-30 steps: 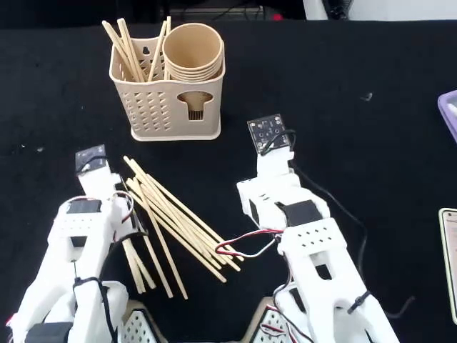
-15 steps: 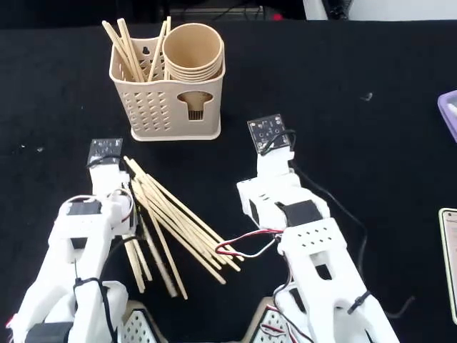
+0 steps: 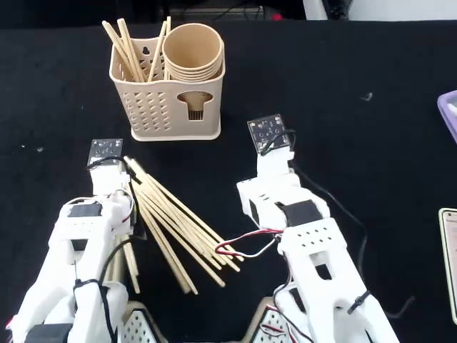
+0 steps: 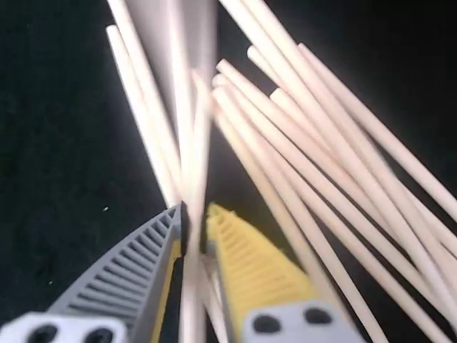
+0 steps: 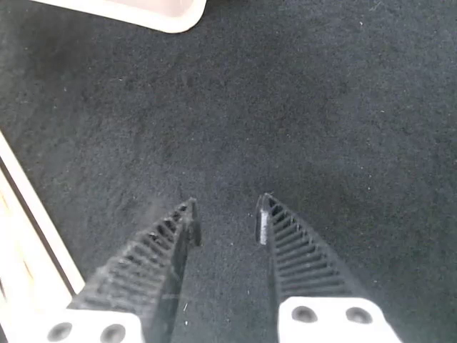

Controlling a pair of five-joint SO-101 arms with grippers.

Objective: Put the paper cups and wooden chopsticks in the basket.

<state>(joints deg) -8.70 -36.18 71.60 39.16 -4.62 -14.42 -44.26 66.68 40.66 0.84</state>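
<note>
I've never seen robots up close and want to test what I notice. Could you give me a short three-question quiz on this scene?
1. True or false: the paper cups sit stacked inside the basket.
2. What is the left gripper clamped on? A) a cup B) loose chopsticks C) nothing
3. Fill in: the right gripper hangs over the bare black table with its jaws ____.
Key: 1 true; 2 B; 3 open.
</note>
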